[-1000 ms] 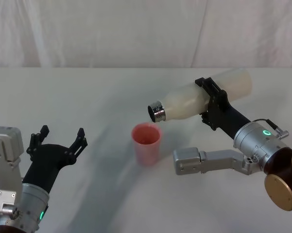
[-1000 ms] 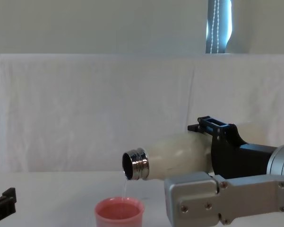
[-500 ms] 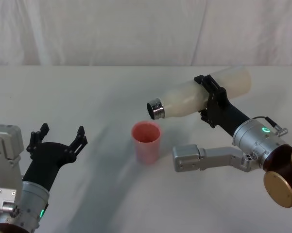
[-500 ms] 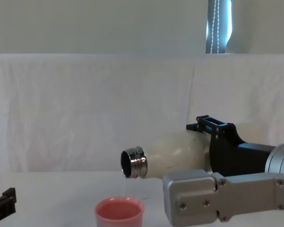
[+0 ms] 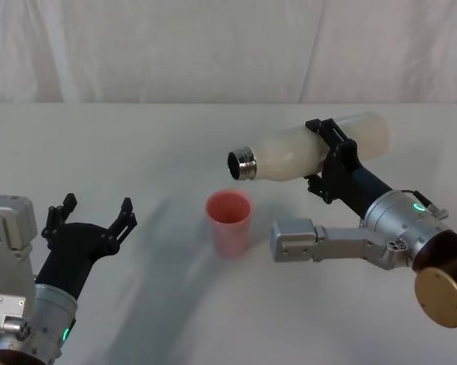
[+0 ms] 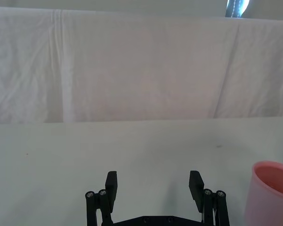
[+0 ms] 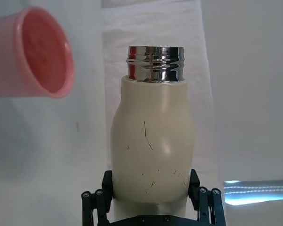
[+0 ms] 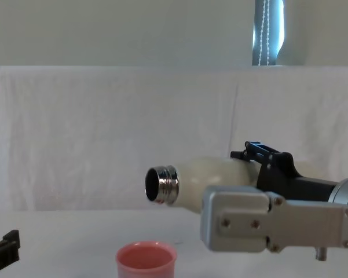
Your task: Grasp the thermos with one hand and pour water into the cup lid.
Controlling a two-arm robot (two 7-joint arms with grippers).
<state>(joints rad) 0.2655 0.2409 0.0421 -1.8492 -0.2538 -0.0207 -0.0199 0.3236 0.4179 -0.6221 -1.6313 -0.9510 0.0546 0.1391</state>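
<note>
White cloth hangs as a wrinkled backdrop behind the worktop. Near the middle of the worktop stands the cup lid (image 5: 229,222), upright with its open mouth upward and nothing touching it. Above and just to the right of it, the right claw (image 5: 325,158) is clamped around the thermos (image 5: 289,155), holding it clear of the surface and lying close to level, its shiny steel neck pointing left toward the space over the cup lid and its base pointing right. In the chest view the open neck of the thermos (image 8: 160,185) hangs above the cup lid (image 8: 146,260), slightly right of the rim, with a clear gap between them. The left claw (image 5: 91,219) sits low at the near left, well apart from the cup lid, its fingers (image 6: 111,185) spread wide and gripping nothing.
</note>
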